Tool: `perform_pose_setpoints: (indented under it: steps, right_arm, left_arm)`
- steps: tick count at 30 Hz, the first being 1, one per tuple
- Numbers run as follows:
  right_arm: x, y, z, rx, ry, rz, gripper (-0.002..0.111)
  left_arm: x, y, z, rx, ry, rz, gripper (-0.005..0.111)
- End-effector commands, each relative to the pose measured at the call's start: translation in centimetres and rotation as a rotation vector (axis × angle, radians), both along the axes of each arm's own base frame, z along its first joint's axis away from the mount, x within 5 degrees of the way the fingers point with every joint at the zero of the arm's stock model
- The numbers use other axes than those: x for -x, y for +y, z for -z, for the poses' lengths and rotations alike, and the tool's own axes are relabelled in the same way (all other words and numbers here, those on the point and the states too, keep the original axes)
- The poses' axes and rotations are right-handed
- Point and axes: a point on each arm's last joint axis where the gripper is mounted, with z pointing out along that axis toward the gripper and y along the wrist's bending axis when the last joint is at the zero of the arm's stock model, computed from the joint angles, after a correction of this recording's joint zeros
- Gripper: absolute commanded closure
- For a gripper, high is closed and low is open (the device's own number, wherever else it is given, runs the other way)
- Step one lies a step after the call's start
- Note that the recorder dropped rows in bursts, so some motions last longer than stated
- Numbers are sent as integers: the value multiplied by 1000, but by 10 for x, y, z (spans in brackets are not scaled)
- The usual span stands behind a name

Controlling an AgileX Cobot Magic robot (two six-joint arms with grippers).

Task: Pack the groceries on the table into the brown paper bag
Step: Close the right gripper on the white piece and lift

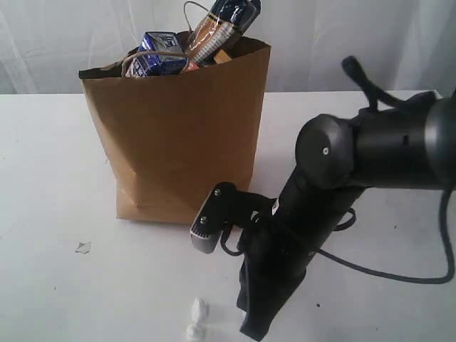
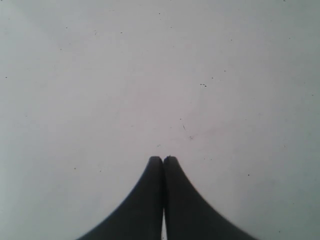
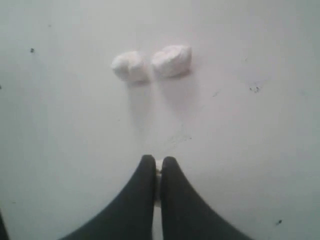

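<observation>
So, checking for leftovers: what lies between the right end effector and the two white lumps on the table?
Nothing: the right wrist view shows only bare table between the right end effector and the white lumps.

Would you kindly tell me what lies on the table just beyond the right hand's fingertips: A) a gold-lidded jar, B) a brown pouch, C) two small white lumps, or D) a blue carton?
C: the right wrist view shows two white lumps side by side on the table beyond the shut right hand; the carton sits in the bag.
</observation>
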Motion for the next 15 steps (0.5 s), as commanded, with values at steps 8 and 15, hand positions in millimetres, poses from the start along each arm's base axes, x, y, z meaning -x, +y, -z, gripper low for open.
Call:
perform_pose_setpoints:
  steps: [8, 15]
  right_arm:
    - [42, -11, -98, -228, 52, -48, 108]
    - [50, -2, -178, -539, -39, -33, 108]
  left_arm:
    - [0, 0, 1, 5, 3, 6, 107]
    - [0, 0, 1, 5, 3, 6, 107]
